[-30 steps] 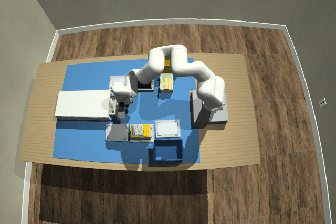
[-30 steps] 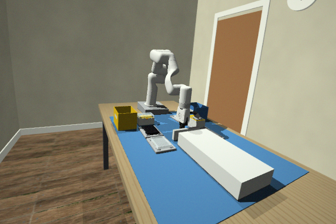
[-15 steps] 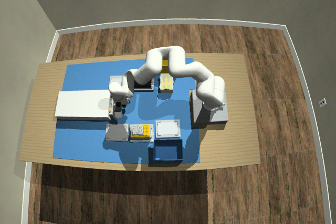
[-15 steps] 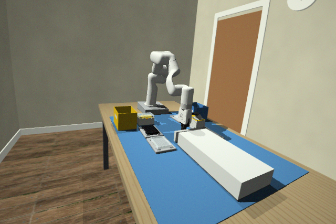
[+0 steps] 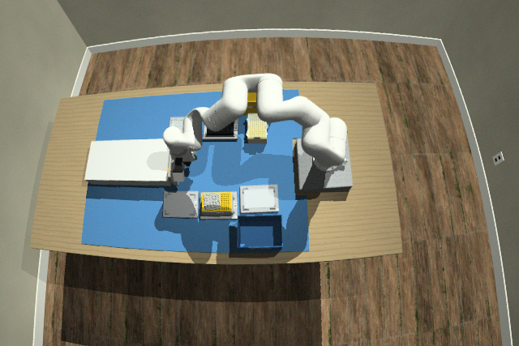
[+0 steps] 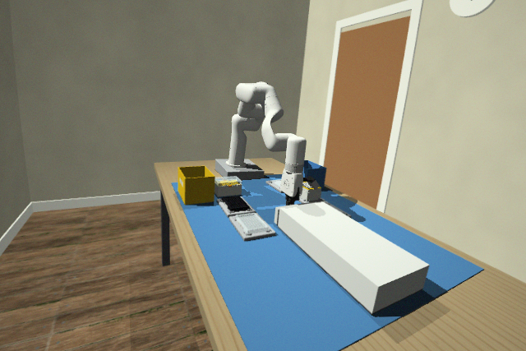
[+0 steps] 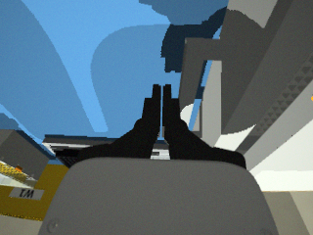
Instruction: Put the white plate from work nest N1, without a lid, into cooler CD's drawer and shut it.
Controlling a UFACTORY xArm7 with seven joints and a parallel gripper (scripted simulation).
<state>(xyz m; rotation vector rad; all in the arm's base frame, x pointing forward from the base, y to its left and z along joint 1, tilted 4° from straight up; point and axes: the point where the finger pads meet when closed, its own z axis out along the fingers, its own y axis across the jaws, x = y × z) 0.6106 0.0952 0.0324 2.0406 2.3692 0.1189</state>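
The cooler CD (image 5: 127, 161) is a long white box on the left of the blue mat, and it also shows in the exterior view (image 6: 350, 249). Its drawer end faces the arm's base and stands almost flush with the housing. A small amber spot (image 5: 168, 169) shows at that end. My gripper (image 5: 178, 177) (image 6: 290, 201) points down right at the drawer front, low over the mat. In the wrist view its black fingers are shut on nothing, just left of the grey drawer front and bar handle (image 7: 201, 83). A dotted grey surface (image 7: 289, 88) shows behind the handle. I cannot make out the white plate there. An empty grey nest (image 5: 180, 203) lies near the gripper.
A yellow tip box (image 5: 216, 202), a lidded white plate (image 5: 258, 198) and a blue bin (image 5: 259, 231) stand on the near side. A white well plate (image 6: 251, 226), a black plate (image 6: 236, 204), a tip rack (image 6: 228, 186) and a yellow bin (image 6: 196, 183) stand opposite.
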